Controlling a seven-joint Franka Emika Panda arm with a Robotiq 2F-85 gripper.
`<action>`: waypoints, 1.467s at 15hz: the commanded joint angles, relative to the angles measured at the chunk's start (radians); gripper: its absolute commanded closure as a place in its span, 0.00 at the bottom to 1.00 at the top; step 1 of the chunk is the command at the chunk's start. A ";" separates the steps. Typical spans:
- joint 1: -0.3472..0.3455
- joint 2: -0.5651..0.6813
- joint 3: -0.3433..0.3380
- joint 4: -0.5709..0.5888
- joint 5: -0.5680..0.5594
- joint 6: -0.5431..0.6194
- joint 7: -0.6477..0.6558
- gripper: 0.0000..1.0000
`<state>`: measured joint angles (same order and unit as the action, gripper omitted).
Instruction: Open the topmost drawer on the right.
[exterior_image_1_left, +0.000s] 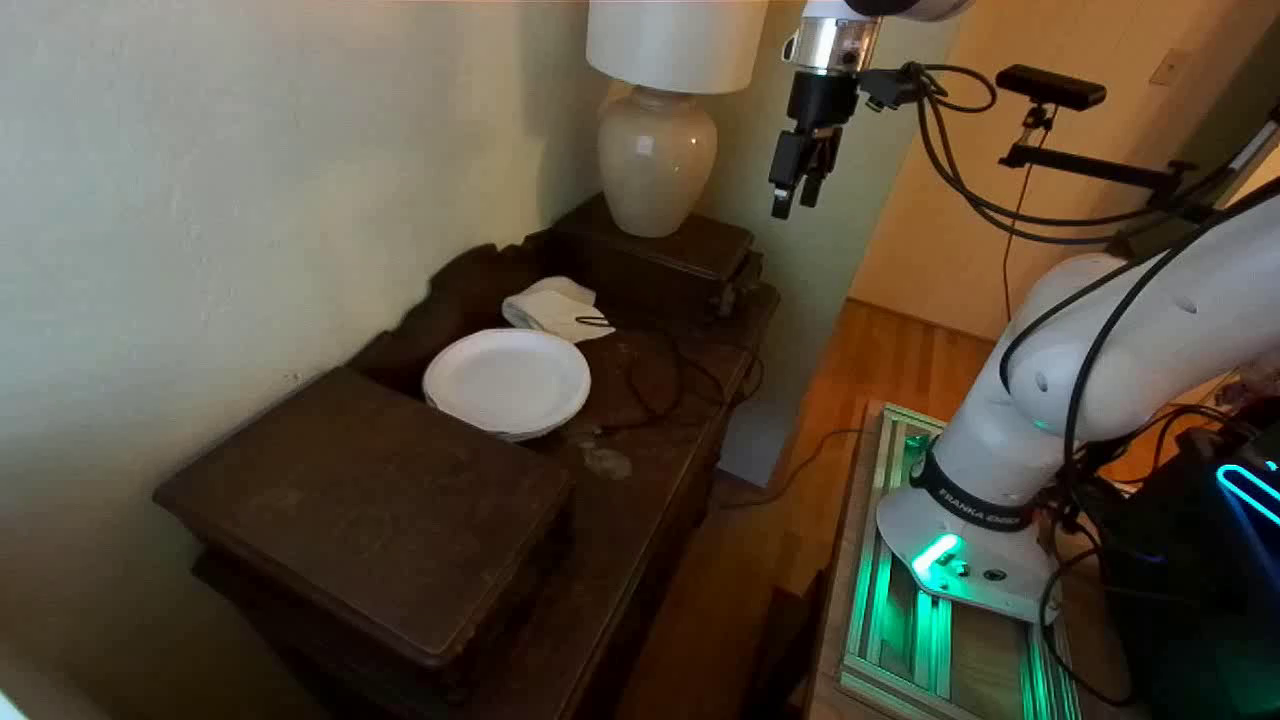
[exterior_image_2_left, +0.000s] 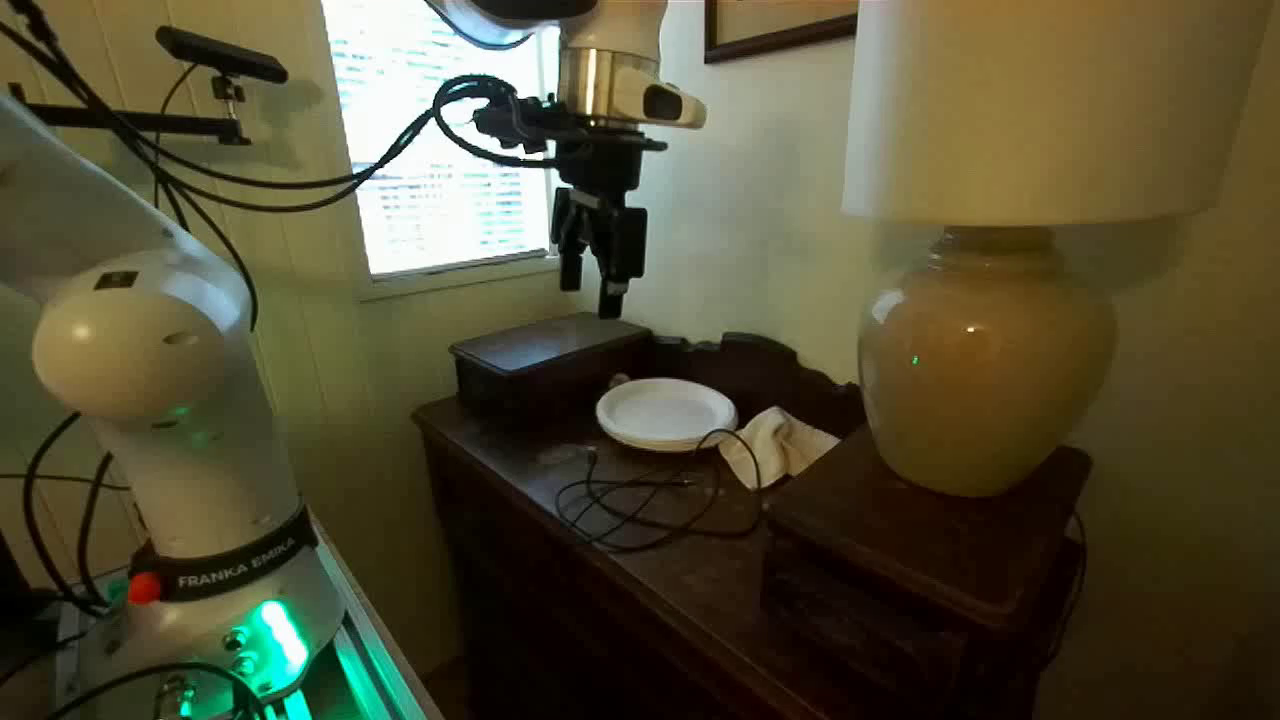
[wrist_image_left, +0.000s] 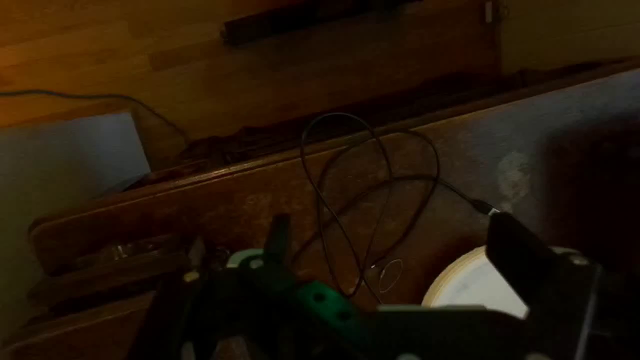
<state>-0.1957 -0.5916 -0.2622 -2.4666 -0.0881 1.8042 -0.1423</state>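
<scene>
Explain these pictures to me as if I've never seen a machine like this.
The big white machine is a robot arm. At its end, above the dresser, hangs a two-fingered gripper. Its fingers are apart and hold nothing.

The two lighter pictures come from cameras standing outside the robot, in different places. The darkest comes from a camera near the gripper, looking down past its fingers.

On the dresser lie a stack of white plates, what looks like a pale cloth and a loosely looped dark cable. A lamp stands on a raised box at the dresser's end.
</scene>
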 joint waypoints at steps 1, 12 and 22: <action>-0.008 0.002 0.007 0.002 0.004 -0.001 -0.004 0.00; -0.072 0.112 -0.015 -0.007 0.044 -0.013 0.172 0.00; -0.244 0.303 -0.094 -0.108 0.042 0.308 0.445 0.00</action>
<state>-0.3996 -0.3339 -0.3382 -2.5461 -0.0676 1.9977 0.2326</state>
